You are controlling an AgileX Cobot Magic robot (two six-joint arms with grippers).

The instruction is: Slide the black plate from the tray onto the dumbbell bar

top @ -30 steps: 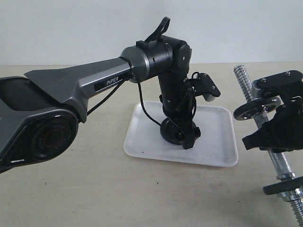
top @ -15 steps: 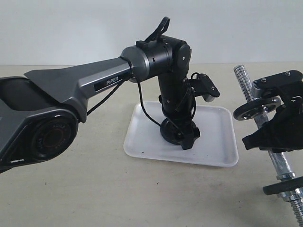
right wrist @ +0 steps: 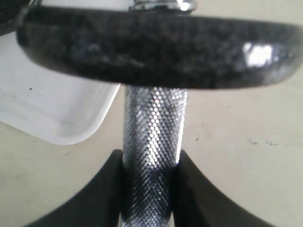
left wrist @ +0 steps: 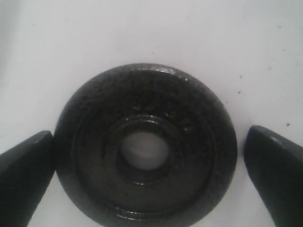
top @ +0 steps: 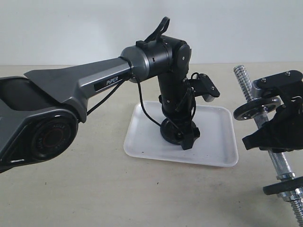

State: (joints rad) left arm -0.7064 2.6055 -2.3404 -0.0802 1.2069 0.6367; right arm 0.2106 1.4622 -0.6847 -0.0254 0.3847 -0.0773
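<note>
Beige worktop (top: 71, 189), plain pale wall behind. On my feed the tray (top: 220, 142) sits mid-scene, and the black plate (left wrist: 90, 142) lies flat in it, its centre hole showing white.

My left pincer (left wrist: 149, 161) hangs straight over the plate, spread wide with a finger on each side. One finger (left wrist: 23, 175) is just beside the rim and the other stands clear.

My right pincer (right wrist: 150, 189) is pinching the dumbbell bar (right wrist: 154, 123) on its knurled middle. It holds the bar tilted, to the right of the tray, with one larger black disc (top: 255, 109) above the grip and another (top: 284, 185) lower down.
</note>
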